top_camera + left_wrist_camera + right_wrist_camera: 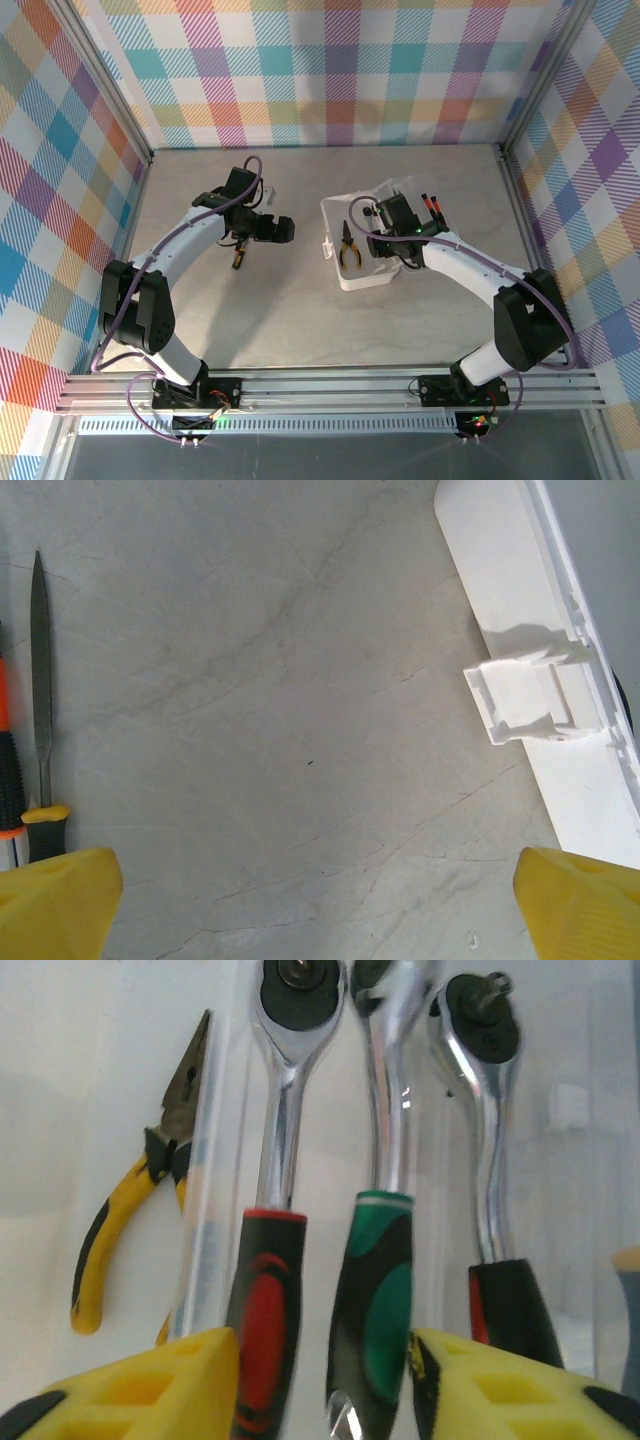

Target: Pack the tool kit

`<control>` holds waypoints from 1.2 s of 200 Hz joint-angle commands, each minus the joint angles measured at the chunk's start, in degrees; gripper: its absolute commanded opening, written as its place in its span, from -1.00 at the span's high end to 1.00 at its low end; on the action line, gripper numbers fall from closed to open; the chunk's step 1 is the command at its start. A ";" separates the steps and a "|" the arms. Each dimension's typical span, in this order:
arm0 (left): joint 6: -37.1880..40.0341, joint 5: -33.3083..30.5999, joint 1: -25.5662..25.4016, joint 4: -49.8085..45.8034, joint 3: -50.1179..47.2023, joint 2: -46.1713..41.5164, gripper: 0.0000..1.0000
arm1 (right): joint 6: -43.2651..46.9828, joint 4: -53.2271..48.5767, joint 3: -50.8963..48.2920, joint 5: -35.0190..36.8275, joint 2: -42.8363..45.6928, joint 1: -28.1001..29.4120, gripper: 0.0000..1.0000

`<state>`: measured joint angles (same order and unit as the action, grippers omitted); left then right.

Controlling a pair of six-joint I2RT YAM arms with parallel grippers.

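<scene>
- The table (300, 330) is bare grey stone, and the kit lies spread across its middle.
- The case (345, 280) sits right of centre with its lid thrown back. It is the target for every loose tool, so each move should end inside its walls.
- The right gripper (325, 1380) hangs over the case, fingers half closed either side of two handles. I cannot tell whether it is pinching them or just straddling them.
- The left gripper (320, 890) hovers spread wide above bare table, between the case's edge and two loose tools.
- Three ratchets lie side by side in the right wrist view: the red ratchet (268, 1310), the green ratchet (372, 1300) and a dark-handled ratchet (490, 1160). They look best kept parallel, heads together.
- The pliers (349, 248) already rest in the case.
- The file (40, 680) and the orange-handled tool (6, 750) lie just beside each other. The left arm likely takes the file next, gripping its handle alone.
</scene>
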<state>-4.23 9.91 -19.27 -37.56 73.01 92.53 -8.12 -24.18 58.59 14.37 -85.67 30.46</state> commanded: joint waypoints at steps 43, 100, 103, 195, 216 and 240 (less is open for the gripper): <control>0.28 -1.25 3.09 -1.38 -2.11 -1.53 -0.99 | 3.24 -8.98 6.57 -4.72 5.46 0.39 -0.21; -0.86 -7.16 9.06 2.43 -5.24 3.23 -0.99 | 4.69 -6.60 8.45 -10.80 5.41 0.39 -0.42; -0.93 -7.05 9.40 2.83 -5.31 3.66 -0.99 | 4.69 -6.69 8.58 -10.84 5.31 0.39 -0.42; -1.75 -7.31 10.74 2.89 -8.96 5.69 -0.01 | 4.92 -6.85 9.78 -11.51 2.57 0.34 -0.43; -1.66 -6.43 10.74 3.02 -9.73 6.35 0.12 | 4.83 -6.71 10.32 -11.97 1.65 0.39 -0.43; -1.83 -5.44 10.63 3.52 -10.21 7.55 0.22 | 4.62 -6.70 10.35 -12.17 1.51 0.39 -0.43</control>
<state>-5.54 2.81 -8.80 -34.46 63.40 100.44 -3.81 -30.98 67.00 3.51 -83.66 30.61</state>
